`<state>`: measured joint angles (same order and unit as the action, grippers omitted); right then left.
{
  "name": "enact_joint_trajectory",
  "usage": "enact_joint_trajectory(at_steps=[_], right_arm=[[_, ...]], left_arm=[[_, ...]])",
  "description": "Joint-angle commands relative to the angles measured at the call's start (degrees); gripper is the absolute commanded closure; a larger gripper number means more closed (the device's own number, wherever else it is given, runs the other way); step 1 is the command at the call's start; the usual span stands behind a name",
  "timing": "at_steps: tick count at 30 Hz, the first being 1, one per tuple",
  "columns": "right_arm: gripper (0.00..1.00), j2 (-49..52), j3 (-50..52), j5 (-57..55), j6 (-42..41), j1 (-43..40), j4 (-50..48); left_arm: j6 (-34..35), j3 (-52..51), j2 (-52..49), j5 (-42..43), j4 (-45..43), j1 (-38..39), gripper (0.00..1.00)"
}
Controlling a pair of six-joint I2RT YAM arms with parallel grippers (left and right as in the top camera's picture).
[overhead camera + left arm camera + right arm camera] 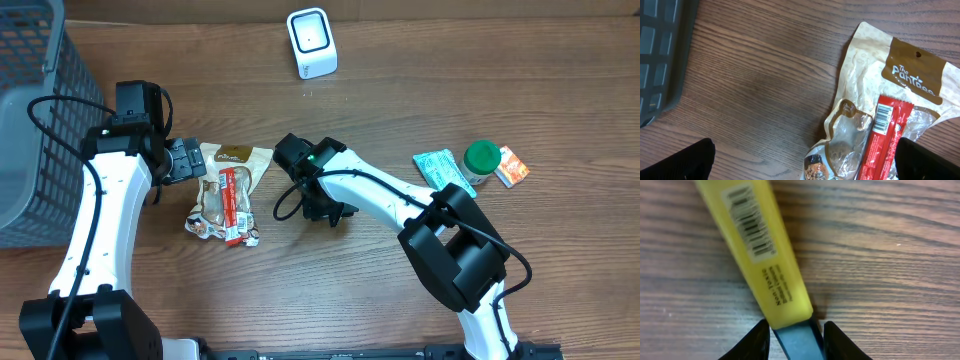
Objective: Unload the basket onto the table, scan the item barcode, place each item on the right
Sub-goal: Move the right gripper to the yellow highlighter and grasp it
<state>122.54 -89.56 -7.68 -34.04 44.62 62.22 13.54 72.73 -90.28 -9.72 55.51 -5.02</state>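
My right gripper (pixel 796 328) is part open around the blue cap end of a yellow highlighter (pixel 767 255), which lies on the wooden table. Its barcode label (pixel 751 220) faces the right wrist camera. In the overhead view the right gripper (pixel 322 207) hangs at the table's middle and the highlighter is hidden under it. The white scanner (pixel 311 42) stands at the far edge. My left gripper (pixel 186 160) is open beside a clear snack bag (pixel 226 190); in the left wrist view the left gripper (pixel 805 162) has the bag (pixel 860 90) and a red bar (pixel 885 135) between its wide fingers.
A grey mesh basket (pixel 40 120) fills the far left. At the right lie a teal packet (pixel 442 170), a green-capped bottle (pixel 481 160) and a small orange box (pixel 511 166).
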Motion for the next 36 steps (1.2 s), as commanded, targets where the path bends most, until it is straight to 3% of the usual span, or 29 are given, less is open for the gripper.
enact_joint_trajectory(at_steps=[1,8,12,16,32,33,36], right_arm=[[0.64,0.74,0.37,1.36,3.96,-0.13,-0.15],[0.71,-0.26,-0.09,1.31,7.54,-1.36,1.27],[0.91,-1.73,-0.09,1.49,7.58,-3.67,1.81],[0.91,-3.52,-0.2,4.55,12.07,-5.07,2.19],[0.89,-19.45,-0.2,3.08,12.04,-5.49,9.16],[0.85,-19.61,-0.2,3.06,12.04,-5.49,9.27],[0.43,-19.63,-0.2,3.04,12.04,-5.49,9.35]], left_arm=[[0.22,0.33,-0.37,-0.57,-0.07,-0.11,0.0],[0.22,0.33,-0.37,-0.57,-0.07,-0.11,0.0],[0.22,0.33,-0.37,-0.57,-0.07,-0.11,0.0],[0.22,0.33,-0.37,-0.57,-0.07,-0.11,0.0],[0.22,0.33,-0.37,-0.57,-0.07,-0.11,0.0],[0.22,0.33,-0.37,-0.57,-0.07,-0.11,0.0],[0.22,0.33,-0.37,-0.57,-0.07,-0.11,0.0]])
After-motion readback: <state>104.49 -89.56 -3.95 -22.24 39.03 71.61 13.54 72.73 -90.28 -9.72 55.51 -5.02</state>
